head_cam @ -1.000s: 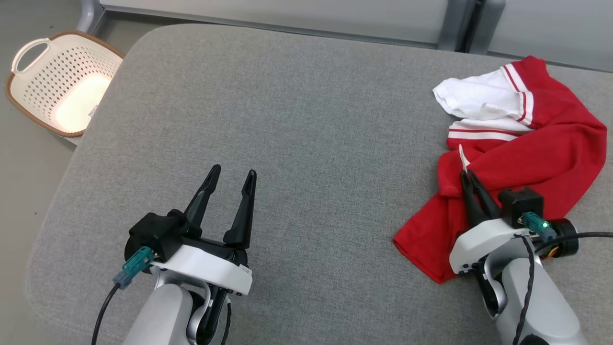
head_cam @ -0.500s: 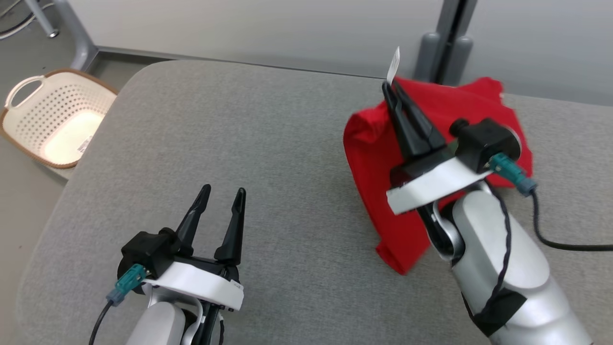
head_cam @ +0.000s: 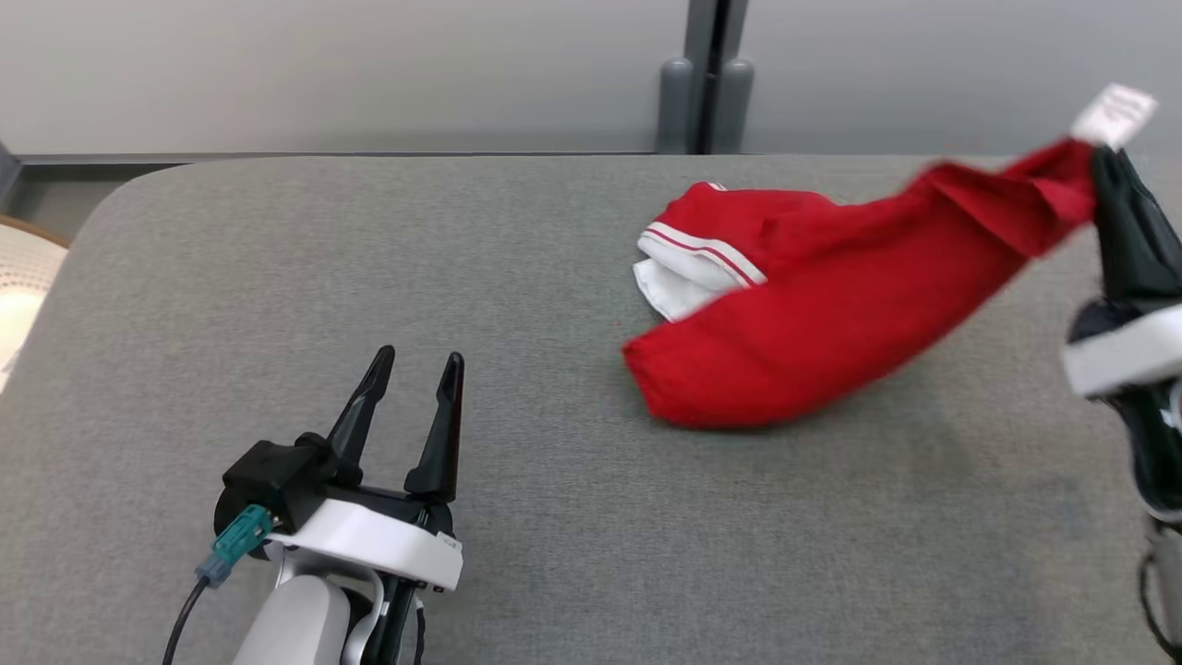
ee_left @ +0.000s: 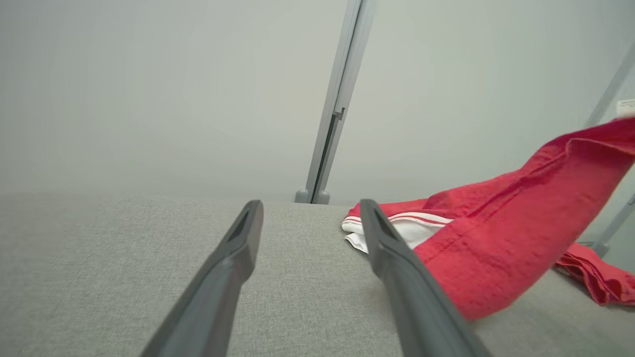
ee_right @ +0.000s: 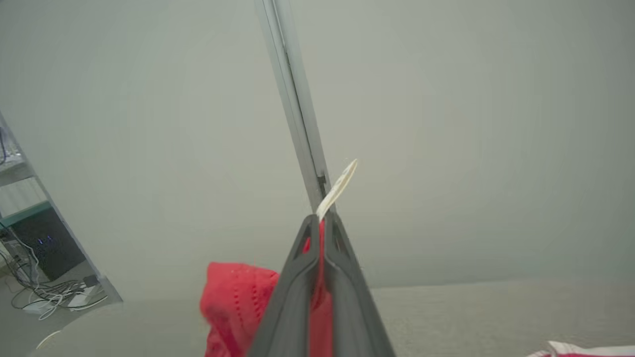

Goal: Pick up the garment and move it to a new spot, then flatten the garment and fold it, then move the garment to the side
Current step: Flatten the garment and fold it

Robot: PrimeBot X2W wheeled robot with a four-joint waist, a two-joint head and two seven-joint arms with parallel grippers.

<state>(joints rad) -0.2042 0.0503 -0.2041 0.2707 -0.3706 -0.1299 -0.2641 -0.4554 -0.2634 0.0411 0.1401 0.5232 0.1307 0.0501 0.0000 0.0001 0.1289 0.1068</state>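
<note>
Step in hand, as we judge it: the first one, lifting the garment (head_cam: 813, 332) and carrying it to a new spot. Flattening and folding are not yet begun.

Surface: a broad grey table (head_cam: 416, 259) with rounded corners, covered in a woven, felt-like cloth. It looks soft and slightly grippy, so we expect fabric to drag on it rather than slide.

Garment: thin, limp red knit with a white section (head_cam: 679, 282) edged in red-and-white stripes. It lies right of centre in a long bunched roll. The left end rests on the table; the other end rises to the far right, pulled taut.

Right gripper (head_cam: 1101, 162): jaws pinched fully together on that raised red edge. The right wrist view shows red cloth squeezed between the fingers.

Left gripper (head_cam: 417, 360): jaws spread wide, holding nothing, over bare table at the near left, well apart from the garment.

Label (head_cam: 1113, 113): a small white tag sticking out just past the right fingertips.

Next move, our judgement: set the held edge down and let go. Then both grippers need separate holds on hem or corners, since the cloth is doubled on itself and one pinch cannot spread it.
</note>
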